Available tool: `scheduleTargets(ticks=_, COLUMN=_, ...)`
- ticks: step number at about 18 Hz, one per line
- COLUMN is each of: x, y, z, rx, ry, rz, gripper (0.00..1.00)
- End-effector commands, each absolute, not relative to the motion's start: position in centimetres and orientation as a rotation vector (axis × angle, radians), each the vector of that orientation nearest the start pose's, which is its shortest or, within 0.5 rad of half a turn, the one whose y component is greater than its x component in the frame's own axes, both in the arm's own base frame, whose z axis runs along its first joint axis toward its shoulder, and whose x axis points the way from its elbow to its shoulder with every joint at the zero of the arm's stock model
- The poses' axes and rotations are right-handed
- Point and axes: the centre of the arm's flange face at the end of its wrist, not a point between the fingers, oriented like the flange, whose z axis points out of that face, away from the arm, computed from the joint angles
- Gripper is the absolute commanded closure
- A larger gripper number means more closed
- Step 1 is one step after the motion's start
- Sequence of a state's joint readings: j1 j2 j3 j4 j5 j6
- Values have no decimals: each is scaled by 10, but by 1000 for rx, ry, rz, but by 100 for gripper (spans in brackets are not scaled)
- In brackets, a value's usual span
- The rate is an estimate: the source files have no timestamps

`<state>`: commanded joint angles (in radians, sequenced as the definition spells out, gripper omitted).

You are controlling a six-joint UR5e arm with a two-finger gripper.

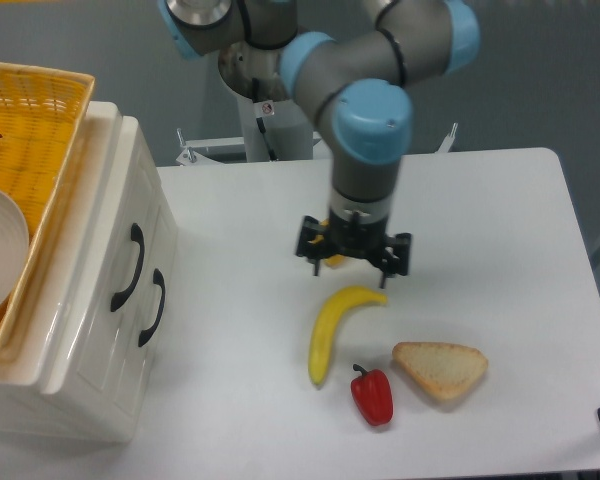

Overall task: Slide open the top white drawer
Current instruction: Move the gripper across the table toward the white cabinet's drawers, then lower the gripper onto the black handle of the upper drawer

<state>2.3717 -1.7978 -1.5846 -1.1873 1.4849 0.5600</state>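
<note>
Your end effector (353, 255) hangs over the middle of the worktop (480, 220), just above the upper end of the banana (335, 325), with its two fingers spread apart and nothing between them. It covers most of the yellow pepper (332, 262), of which only a sliver shows behind the fingers.

The top white drawer (115, 245) sits in the white cabinet (90, 330) at the worktop's left edge, shut flush with the cabinet front. Its curved black handle (128, 268) faces out toward the middle of the worktop, which suits a pull along the surface. The lower drawer's matching handle (154, 308) lies just beside it, nearer the front edge, so you need to pick the upper one with care.

The end effector is well apart from the cabinet, so I judge the reach as only begun. Open fingers make sense here: they can close around the handle once you get there.

A yellow wicker basket (40, 130) rests on the cabinet top with a white plate (0, 250) in it. A red pepper (372, 393) and a slice of bread (441, 368) lie near the front edge, clear of the path to the drawer.
</note>
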Motion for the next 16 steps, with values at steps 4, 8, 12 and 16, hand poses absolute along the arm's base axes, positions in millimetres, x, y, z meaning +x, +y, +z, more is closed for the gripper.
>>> scheduleTargets(ticks=4, x=-282, y=529, z=409, rx=-2962, ry=-359, rz=21, gripper=0)
scheduleTargets(ticks=8, x=-261, y=527, z=416, rx=-3045, ry=-343, rz=-60, gripper=0)
scheduleTargets(ticks=12, x=-244, y=539, z=425, rx=-3050, ry=-360, rz=-84, gripper=0)
scheduleTargets(ticks=16, x=-232, y=555, z=425, rx=-3039, ry=-351, rz=-106, gripper=0)
